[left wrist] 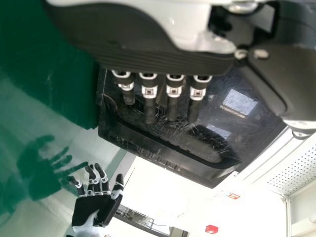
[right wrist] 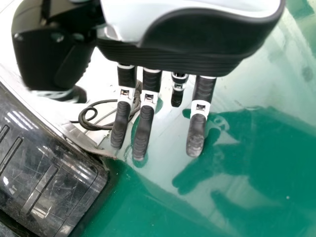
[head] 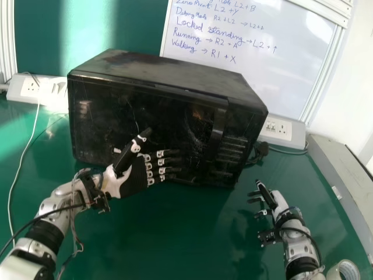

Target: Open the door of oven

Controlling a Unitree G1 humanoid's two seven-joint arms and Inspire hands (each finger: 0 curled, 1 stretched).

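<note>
At the far left of the head view, a white socket panel [head: 29,88] stands at the back of the green table [head: 175,239], and a white cable [head: 20,166] runs from it along the tabletop.

Next in order is the left hand [head: 135,176], positioned in front of the oven [head: 157,74]. Its fingers are extended and spread wide, directed toward the right along the lower part of the oven door [head: 105,122]; the thumb is raised and set apart from them. The hand grips nothing. Contact between the fingers and the door cannot be determined.

The oven rests on the table with its front facing the robot at an angle. The door is closed. The upright handle [head: 216,129] is located at the right side of the door, beside the control section [head: 233,150], and is to the right of the left fingertips. A whiteboard [head: 262,73] with handwriting stands behind the oven.

To the right of the oven, apart from it, the right hand [head: 280,203] is held over the table. Its fingers are slightly curled in a partly closed state, and it is empty. A second socket panel [head: 297,138] is located behind. A tape roll [head: 344,270] is at the lower right corner.
</note>
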